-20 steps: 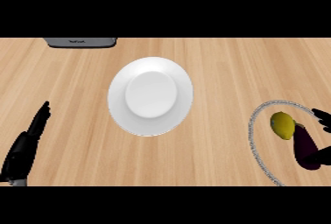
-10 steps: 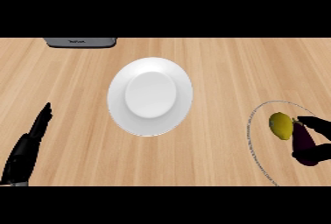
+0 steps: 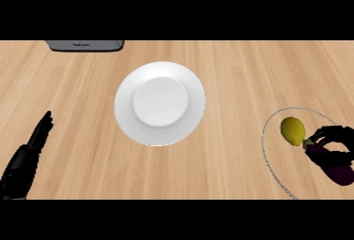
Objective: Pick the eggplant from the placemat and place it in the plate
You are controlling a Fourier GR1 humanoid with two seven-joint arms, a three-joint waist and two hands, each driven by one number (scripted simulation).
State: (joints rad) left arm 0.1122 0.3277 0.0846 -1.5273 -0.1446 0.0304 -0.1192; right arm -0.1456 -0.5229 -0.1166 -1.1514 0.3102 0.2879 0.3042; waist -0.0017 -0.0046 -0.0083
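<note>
The right hand (image 3: 330, 137) is curling its fingers around the eggplant (image 3: 335, 165) on the placemat (image 3: 271, 159), far right of the plate (image 3: 124, 112); lifting is risking bumping the touching lemon (image 3: 292, 131).

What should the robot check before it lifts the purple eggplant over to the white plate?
1. Right hand curled round the eggplant: ok, its fingers wrap the stem end.
2. Eggplant off the placemat: not ok, it looks to lie there yet.
3. Yellow fruit out of the way: cannot tell, it sits right beside the fingers and may touch them.
4. Plate free to receive: ok, nothing lies on it.
5. Path over the counter to the plate: ok, nothing stands between.
6. Left hand out of the way: ok, open, resting at the lower left.
</note>
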